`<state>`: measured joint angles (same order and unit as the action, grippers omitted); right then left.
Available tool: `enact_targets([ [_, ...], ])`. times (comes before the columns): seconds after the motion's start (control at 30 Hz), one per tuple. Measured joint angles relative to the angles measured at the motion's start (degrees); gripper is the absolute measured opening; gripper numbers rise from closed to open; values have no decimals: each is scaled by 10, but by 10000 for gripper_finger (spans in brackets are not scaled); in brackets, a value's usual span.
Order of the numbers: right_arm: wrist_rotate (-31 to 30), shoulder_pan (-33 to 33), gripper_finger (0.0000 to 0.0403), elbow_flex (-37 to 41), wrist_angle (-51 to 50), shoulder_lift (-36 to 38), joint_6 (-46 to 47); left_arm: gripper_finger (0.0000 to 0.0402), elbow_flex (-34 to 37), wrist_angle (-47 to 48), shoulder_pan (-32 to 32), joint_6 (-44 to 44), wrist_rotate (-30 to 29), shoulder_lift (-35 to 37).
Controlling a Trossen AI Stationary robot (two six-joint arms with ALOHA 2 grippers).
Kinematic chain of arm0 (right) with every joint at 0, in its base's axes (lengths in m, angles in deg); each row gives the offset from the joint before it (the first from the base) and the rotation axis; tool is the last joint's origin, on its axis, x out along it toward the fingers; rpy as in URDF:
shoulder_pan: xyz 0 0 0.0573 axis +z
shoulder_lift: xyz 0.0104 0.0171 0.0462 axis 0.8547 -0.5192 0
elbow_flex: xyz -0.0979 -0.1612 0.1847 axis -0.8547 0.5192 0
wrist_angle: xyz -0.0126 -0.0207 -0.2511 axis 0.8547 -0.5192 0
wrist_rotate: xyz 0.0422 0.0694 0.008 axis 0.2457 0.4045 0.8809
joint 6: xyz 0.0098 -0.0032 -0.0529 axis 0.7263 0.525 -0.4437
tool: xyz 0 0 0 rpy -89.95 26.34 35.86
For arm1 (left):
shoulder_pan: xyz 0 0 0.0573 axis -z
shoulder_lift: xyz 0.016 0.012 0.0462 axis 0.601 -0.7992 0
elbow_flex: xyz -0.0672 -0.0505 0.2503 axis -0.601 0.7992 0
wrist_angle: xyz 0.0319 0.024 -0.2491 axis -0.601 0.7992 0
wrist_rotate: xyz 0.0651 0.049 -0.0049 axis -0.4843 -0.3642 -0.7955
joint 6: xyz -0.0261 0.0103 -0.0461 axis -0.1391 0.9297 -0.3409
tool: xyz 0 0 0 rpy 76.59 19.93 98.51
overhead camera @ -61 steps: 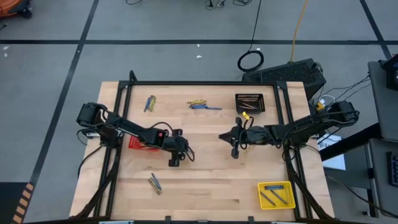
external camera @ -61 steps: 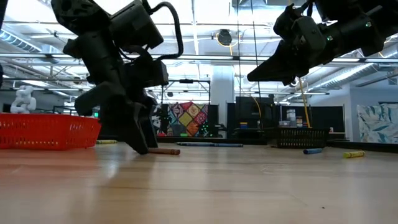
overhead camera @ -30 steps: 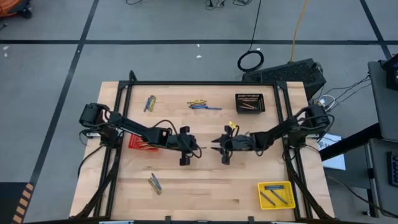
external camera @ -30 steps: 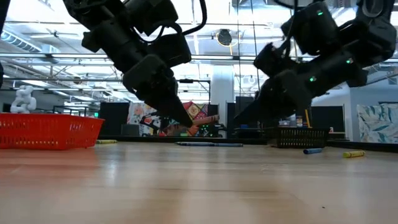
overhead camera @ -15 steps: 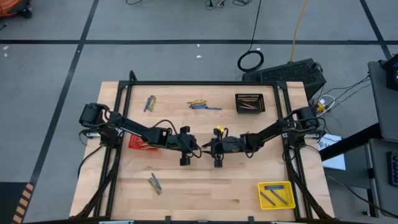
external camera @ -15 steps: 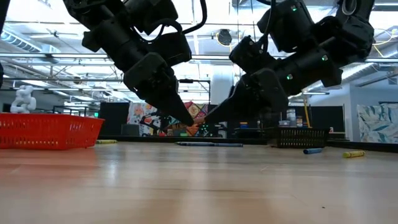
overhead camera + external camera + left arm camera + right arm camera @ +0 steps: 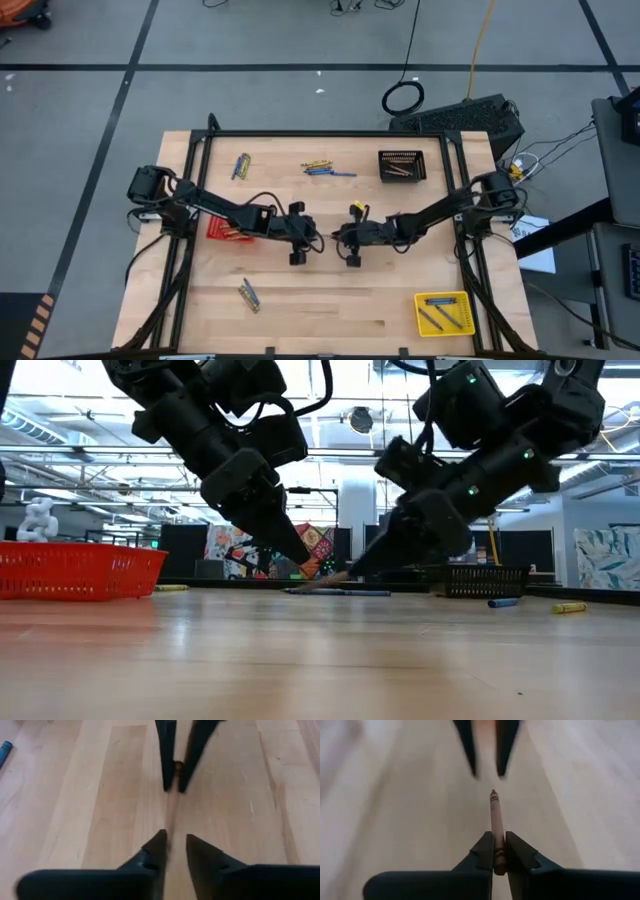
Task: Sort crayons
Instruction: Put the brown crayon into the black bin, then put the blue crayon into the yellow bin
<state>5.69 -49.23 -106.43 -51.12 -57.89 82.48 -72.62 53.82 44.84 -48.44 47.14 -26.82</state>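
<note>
Right gripper (image 7: 496, 851) pinches brown crayon (image 7: 496, 827) facing parted left gripper (image 7: 175, 842).

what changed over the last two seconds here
The left gripper lifted a brown crayon off the table and carried it toward the middle. The right gripper swung in from the black basket side to meet it. The right fingers closed on the crayon, and the left fingers opened, letting go. The red basket, yellow basket and loose crayons stayed put.
</note>
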Motion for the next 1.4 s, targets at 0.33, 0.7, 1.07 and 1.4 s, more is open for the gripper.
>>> enact_targets([
  [0.33, -125, 2, 4, -1, -340, 188, 58, 185, -1, 14, -5, -23, -12, 12],
  [0.7, -171, -203, 4, 0, -666, 437, 156, 187, -1, -31, 11, -61, -71, 11],
  [1.07, 60, -475, 10, 0, -640, 390, 4, 187, -1, -93, 11, -44, -83, 11],
  [1.4, 119, -522, 88, 0, -560, 336, -57, 187, 0, -90, 12, -45, -83, 11],
])
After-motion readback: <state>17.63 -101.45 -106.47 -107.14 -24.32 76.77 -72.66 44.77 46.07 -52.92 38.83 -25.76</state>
